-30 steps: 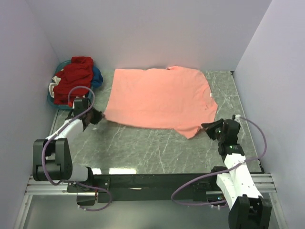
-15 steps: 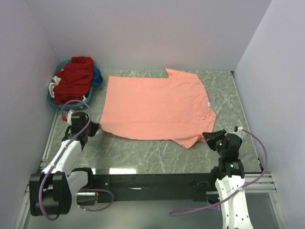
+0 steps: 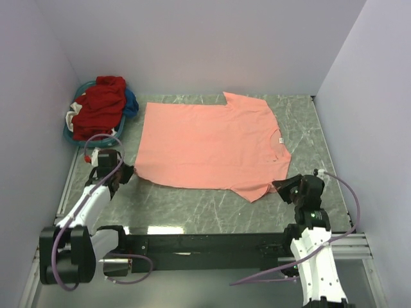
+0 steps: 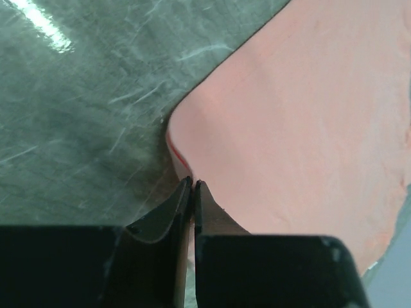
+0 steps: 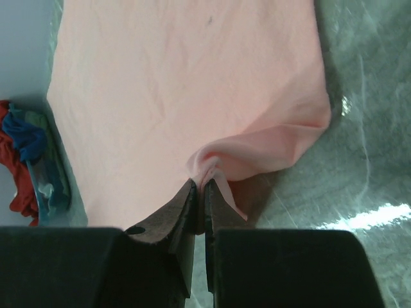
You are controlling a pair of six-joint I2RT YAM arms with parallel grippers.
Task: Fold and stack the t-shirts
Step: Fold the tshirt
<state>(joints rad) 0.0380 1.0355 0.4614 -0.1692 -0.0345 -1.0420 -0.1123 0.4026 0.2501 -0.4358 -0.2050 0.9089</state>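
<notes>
— Salmon-pink cloth is nipped in the left gripper (image 4: pixel 192 183). Its two dark fingers are pressed together on a corner of the t-shirt (image 3: pixel 212 144), right where the edge curls up off the table (image 3: pixel 192 200).

— Which corner do you make it?

— The near one on the left, at the hem end. From the overhead camera the arm reaches in from the table's left side.

— And the right gripper (image 5: pixel 200 187)?

— Shut the same way, pinching a bunched fold of the same shirt. The cloth puckers just ahead of its tips. Seen from above, that's the tip of the near sleeve, on the right.

— So both hold the near edge.

— Yes, one at each end of it. The rest of the shirt lies spread flat across the middle of the grey-green marbled top, neckline to the right and hem to the left.

— Any writing on it?

— A small pale tag (image 3: pixel 280 136) sits at the neckline, too small to read. The cloth itself looks plain.

— What's further out?

— A teal basket (image 3: pixel 69 136) in the far left corner, a narrow gap from the shirt. It holds a heap of clothes (image 3: pixel 99 102), mostly red with some blue and white showing.
</notes>
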